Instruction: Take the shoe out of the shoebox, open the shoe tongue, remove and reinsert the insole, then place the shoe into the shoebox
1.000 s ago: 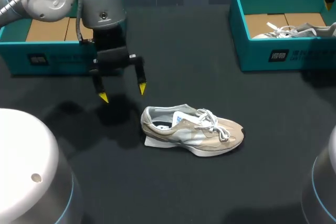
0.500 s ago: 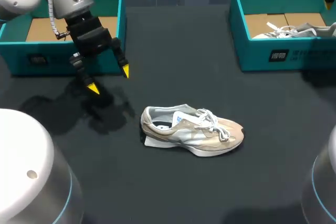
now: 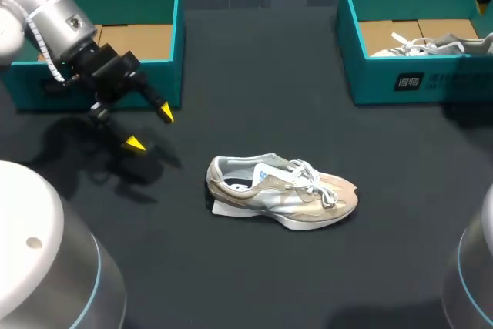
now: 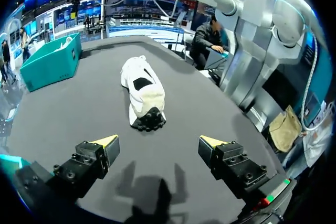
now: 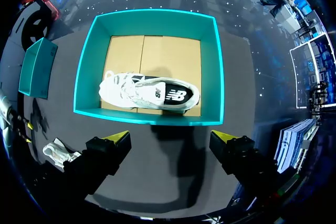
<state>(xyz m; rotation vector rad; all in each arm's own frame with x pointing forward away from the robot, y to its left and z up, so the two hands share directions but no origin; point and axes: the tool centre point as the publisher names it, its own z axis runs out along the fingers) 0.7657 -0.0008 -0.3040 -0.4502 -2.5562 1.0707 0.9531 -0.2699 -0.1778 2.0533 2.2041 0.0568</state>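
Between left shoebox [image 3: 131, 1] and right shoebox [image 3: 462, 82], shoe [image 3: 281, 190]; left gripper [image 3: 150, 129], right gripper [image 5: 170, 137] both apart

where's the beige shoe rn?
Head view: the beige shoe sits upright mid-table, outside the left shoebox and the right shoebox, right of the open left gripper.

Open black counter [image 3: 254, 98] lies all round the beige-and-white sneaker [image 3: 281, 194], the only thing standing mid-counter. The left jaws, spread wide, hang just in front of the open-topped teal cardboard shoebox [image 3: 176, 44] at the far left, with bare counter between them and the sneaker's heel. The right jaws, also spread, hang above the second teal shoebox [image 5: 147, 116]. A white sneaker [image 5: 149, 92] lies across its floor, leaving bare cardboard beyond.
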